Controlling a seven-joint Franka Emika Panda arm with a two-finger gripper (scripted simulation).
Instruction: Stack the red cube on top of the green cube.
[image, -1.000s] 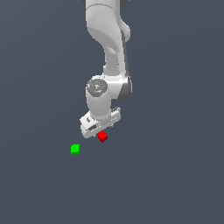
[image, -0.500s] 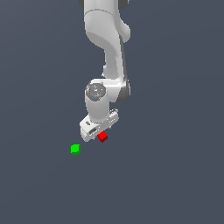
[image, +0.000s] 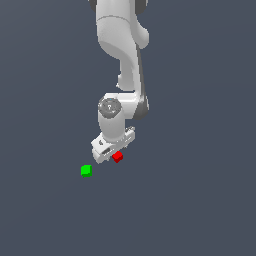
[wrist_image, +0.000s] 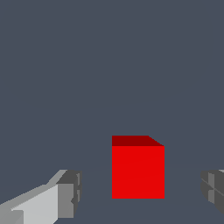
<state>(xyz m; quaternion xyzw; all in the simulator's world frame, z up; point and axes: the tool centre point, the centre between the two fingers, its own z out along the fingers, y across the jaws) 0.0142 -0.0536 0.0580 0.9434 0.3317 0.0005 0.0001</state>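
Green cube (image: 86, 171) sits alone on the dark grey tabletop (image: 200, 200), furthest toward the exterior view's left of everything in the scene, with bare surface all round it and nothing touching it. Moving rightward, the white hand (image: 113, 149) of the Panda arm (image: 122, 55) hangs low over the tabletop, tilted so that its lower edge slants up toward the exterior view's right. Just at that lower edge, right of the green cube and a little higher in the picture, lies the red cube (image: 117, 157), near its green partner but clearly apart from it. In the wrist view the red cube (wrist_image: 138, 168) stands between the two grey fingertips (wrist_image: 70, 192), which are spread wide, with a gap of tabletop showing on either side of the cube; neither pad touches it, so the hand is apart and grips nothing. The cube sits closer to one fingertip than the other. The green cube does not appear in the wrist view
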